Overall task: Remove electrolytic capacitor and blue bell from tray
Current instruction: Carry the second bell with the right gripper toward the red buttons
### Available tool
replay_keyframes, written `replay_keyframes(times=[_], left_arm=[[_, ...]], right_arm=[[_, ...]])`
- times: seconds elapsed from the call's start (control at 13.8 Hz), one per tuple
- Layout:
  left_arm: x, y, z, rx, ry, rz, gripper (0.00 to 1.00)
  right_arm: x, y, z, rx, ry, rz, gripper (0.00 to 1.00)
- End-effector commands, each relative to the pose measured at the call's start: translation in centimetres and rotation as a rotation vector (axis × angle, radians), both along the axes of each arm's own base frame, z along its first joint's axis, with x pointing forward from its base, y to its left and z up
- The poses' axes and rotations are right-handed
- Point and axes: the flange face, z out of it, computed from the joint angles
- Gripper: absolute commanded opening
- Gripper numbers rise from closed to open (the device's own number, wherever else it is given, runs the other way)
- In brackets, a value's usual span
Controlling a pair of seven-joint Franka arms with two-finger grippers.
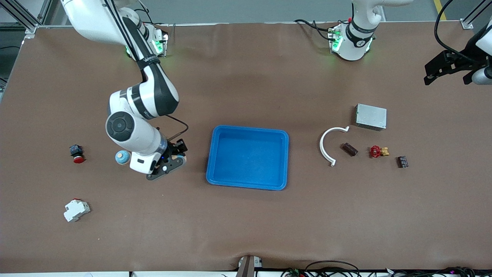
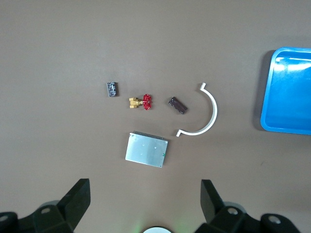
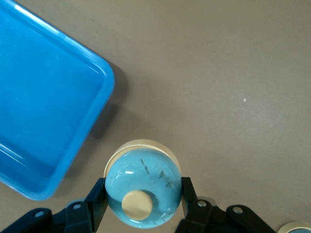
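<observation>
The bell (image 3: 143,187) is a light-blue dome with a cream button, and my right gripper (image 3: 142,189) is shut on it, just beside a corner of the blue tray (image 3: 92,121). From the front, that gripper (image 1: 168,163) sits at the right arm's end of the tray (image 1: 210,165) and hides the bell. The capacitor (image 1: 349,149), a small dark-brown cylinder, lies on the table toward the left arm's end, also seen from the left wrist (image 2: 178,105). My left gripper (image 1: 453,71) hangs open and empty high over that end (image 2: 145,199).
Around the capacitor lie a white arc (image 1: 329,146), a metal box (image 1: 371,116), a red valve (image 1: 376,151) and a small black part (image 1: 402,162). Another blue round thing (image 1: 123,157), a red button (image 1: 77,154) and a white breaker (image 1: 76,210) lie at the right arm's end.
</observation>
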Motion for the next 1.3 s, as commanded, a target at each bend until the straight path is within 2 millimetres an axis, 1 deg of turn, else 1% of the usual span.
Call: replay_keyframes(times=[0.0,0.14,0.29,0.58,0.8,0.87,1.23], left_arm=[[-0.7,0.3,0.4,-0.013,-0.001,-0.011,1.0],[-0.7,0.8,0.4,-0.015,-0.002,-0.004,1.0],[-0.8,0.7,0.5,-0.016,-0.004,-0.005,1.0],[-1.0,0.7,0.6,-0.016,-0.005,-0.005,1.0],[-1.1,0.7,0.6,-0.016,-0.002,-0.005,1.0],[-1.1,0.7,0.6,-0.016,-0.002,-0.005,1.0],[-1.1,0.8,0.5,-0.018,-0.002,-0.004,1.0]], right_arm=[[-3.2,-1.6,-2.7,0.004,-0.012,0.031,0.21],[-4.2,-2.2,-4.7,-0.006,0.003,0.043,0.21],[-4.8,-2.5,-5.9,-0.014,0.032,0.066,0.21],[-5.6,-2.7,-6.9,-0.026,0.084,0.08,0.21],[-5.9,-2.7,-8.7,-0.038,0.111,0.081,0.21],[-6.0,-2.5,-9.1,-0.04,0.115,0.085,0.21],[-6.1,-2.0,-10.4,-0.047,0.124,0.092,0.21]])
